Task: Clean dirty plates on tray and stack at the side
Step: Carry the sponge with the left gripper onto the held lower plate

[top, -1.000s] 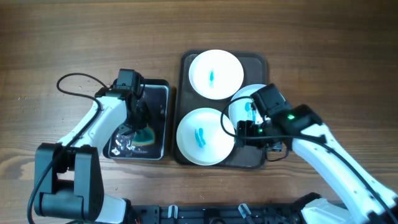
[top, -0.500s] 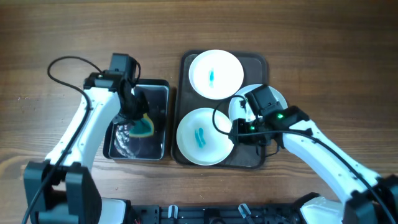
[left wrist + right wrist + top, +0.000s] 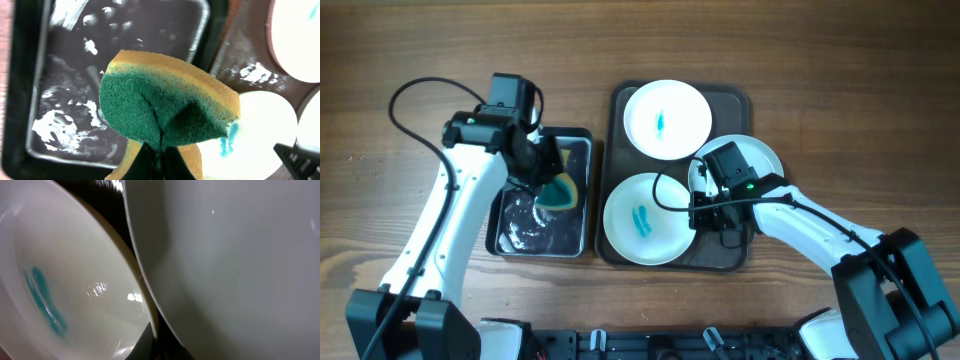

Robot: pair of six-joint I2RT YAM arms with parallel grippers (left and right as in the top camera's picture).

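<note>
Three white plates lie on the brown tray (image 3: 740,255): a back one (image 3: 665,120) and a front one (image 3: 645,220), each with a blue smear, and a right one (image 3: 760,155) partly under my right arm. My right gripper (image 3: 704,213) (image 3: 159,347) is shut on the front plate's (image 3: 60,280) right rim, where the right plate (image 3: 240,265) overlaps it. My left gripper (image 3: 545,180) (image 3: 160,161) is shut on a folded green-and-yellow sponge (image 3: 558,192) (image 3: 165,110), held above the right side of the black basin (image 3: 582,140) (image 3: 30,75).
The basin holds shallow foamy water (image 3: 525,225) and sits left of the tray, close against it. A black cable (image 3: 420,95) loops over the wood table (image 3: 840,60) behind my left arm.
My left gripper has lifted the sponge out of the water. My right gripper has slid left and closed on the front plate's rim.
</note>
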